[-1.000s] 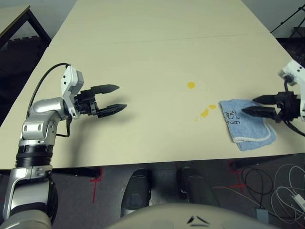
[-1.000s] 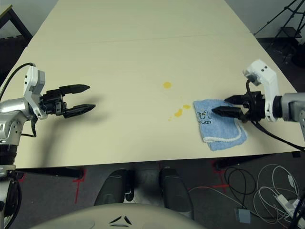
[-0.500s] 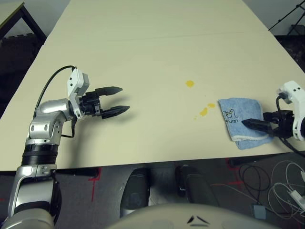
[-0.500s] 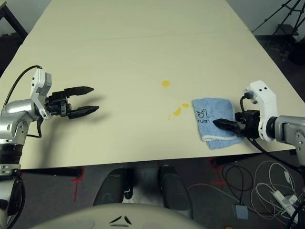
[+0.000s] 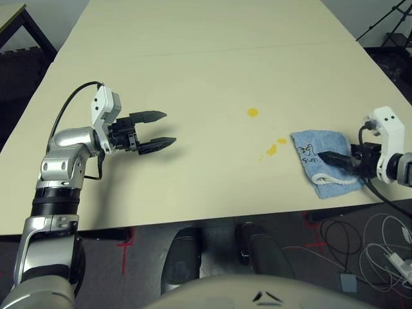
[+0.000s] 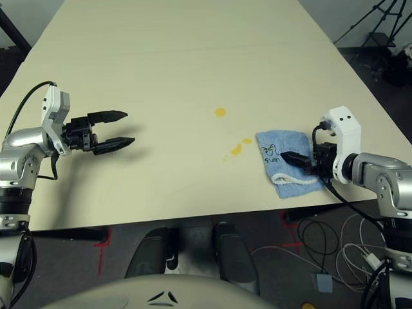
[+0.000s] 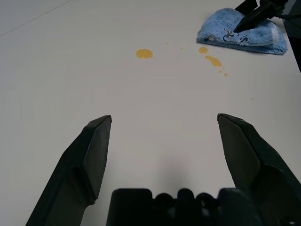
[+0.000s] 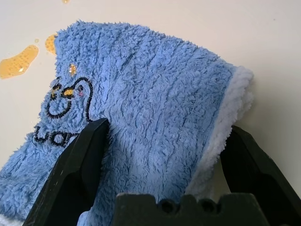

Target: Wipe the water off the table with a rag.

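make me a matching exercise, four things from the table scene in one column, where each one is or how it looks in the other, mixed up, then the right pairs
1. rag
2. round liquid spot
3. left gripper
4. right gripper

A. fingers apart over bare tabletop
B. light blue, with dark lettering
C. fingers apart, one over the blue cloth, the other by its pale edge
D. yellow-orange, the largest of the round marks

Right pairs: 1-B, 2-D, 3-A, 4-C
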Controlling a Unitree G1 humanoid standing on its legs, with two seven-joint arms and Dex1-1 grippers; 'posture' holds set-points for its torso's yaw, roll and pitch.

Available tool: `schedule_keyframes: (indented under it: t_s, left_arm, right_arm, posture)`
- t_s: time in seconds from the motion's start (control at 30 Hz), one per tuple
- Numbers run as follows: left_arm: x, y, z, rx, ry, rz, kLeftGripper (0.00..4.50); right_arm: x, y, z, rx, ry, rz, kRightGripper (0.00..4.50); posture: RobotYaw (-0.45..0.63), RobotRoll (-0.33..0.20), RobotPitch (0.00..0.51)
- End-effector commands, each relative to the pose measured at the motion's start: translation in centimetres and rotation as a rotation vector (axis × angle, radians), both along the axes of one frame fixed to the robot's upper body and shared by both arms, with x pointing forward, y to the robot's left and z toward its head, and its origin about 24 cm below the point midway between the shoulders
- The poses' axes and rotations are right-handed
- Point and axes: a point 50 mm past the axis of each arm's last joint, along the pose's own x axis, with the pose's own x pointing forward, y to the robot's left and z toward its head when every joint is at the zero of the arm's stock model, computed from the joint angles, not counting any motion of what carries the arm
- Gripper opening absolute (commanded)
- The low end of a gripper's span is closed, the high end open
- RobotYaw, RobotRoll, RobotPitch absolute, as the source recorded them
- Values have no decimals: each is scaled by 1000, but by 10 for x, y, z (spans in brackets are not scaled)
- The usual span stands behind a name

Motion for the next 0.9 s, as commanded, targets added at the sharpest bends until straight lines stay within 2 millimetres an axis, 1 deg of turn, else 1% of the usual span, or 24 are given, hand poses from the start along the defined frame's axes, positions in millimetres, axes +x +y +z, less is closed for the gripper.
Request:
schedule_keyframes:
  t_s: [0.03, 0.1, 0.27, 0.3, 0.37, 0.4, 0.43, 0.47, 0.53, 0.63, 0.77, 0.83, 0.9]
  left_arm:
    - [-3, -2, -3, 11, 7, -4, 4500]
    - [-4, -1, -4, 11, 5, -1, 4500]
    - [-6, 0, -4, 12, 4, 6, 4500]
    - [-6, 0, -4, 12, 4, 7, 4500]
    - [-5, 0, -4, 13, 4, 9, 4500]
    - [-5, 0, -4, 13, 4, 11, 4500]
    - [-5, 0, -4, 13, 4, 12, 4500]
    - [-5, 1, -4, 13, 4, 14, 4500]
    - [-5, 1, -4, 13, 4, 15, 4500]
    - [-4, 1, -4, 14, 4, 16, 4500]
    - [-4, 1, -5, 13, 5, 16, 4500]
    - [-4, 1, -5, 14, 6, 15, 4500]
    - [-3, 1, -5, 14, 6, 15, 4500]
  right_arm:
    - [-4, 7, -25, 20, 117, 9, 4297]
    - [-4, 8, -25, 21, 122, 13, 3857]
    - [-2, 7, -20, 26, 100, 30, 2088]
    - [-1, 6, -17, 36, 82, 31, 1630]
    - [0, 5, -13, 48, 62, 32, 952]
    - [2, 4, -7, 73, 37, 31, 567]
    - [3, 3, -1, 97, 17, 28, 234]
    - [4, 2, 3, 114, 3, 27, 44]
    - [6, -2, 16, 161, -43, 31, 33]
    - [8, -13, 41, 207, -123, 14, 33]
    - [14, -26, 64, 232, -208, -42, 33]
    - [17, -28, 68, 231, -222, -56, 33]
    - [21, -22, 68, 219, -216, -51, 33]
  posture:
    - [98, 0, 169]
    - [98, 0, 169]
    - [108, 0, 173]
    - [110, 0, 171]
    - [110, 0, 169]
    - [110, 0, 169]
    - [109, 0, 169]
    - [109, 0, 169]
    - [107, 0, 169]
    - [102, 0, 168]
    - [98, 0, 170]
    - [97, 0, 170]
    - [97, 0, 171]
